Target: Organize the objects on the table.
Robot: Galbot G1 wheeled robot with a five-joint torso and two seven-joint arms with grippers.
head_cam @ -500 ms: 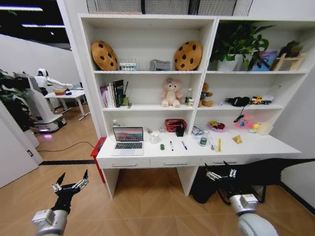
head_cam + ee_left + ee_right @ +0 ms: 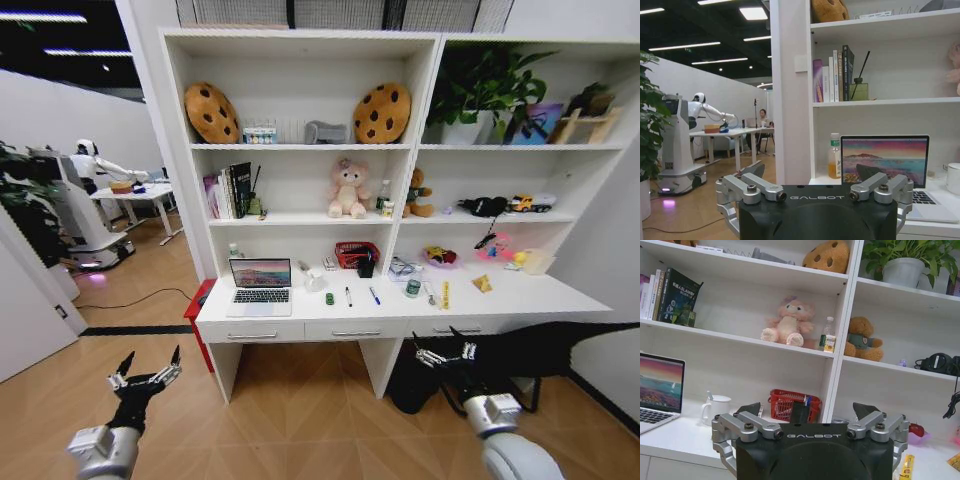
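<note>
We see a brightly and evenly lit room. In the left wrist view, white ceiling light strips (image 2: 752, 12) glow against a dark ceiling. The white shelving unit (image 2: 300, 147) is bright, with soft shadows under its boards. The head view bends straight lines outward at its edges. Both wrist views are sharp, and the laptop screen (image 2: 884, 159) glows vividly.

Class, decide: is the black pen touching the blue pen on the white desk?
Apart. The head view shows the black pen and the blue pen lying side by side with bare white table between them.
</note>
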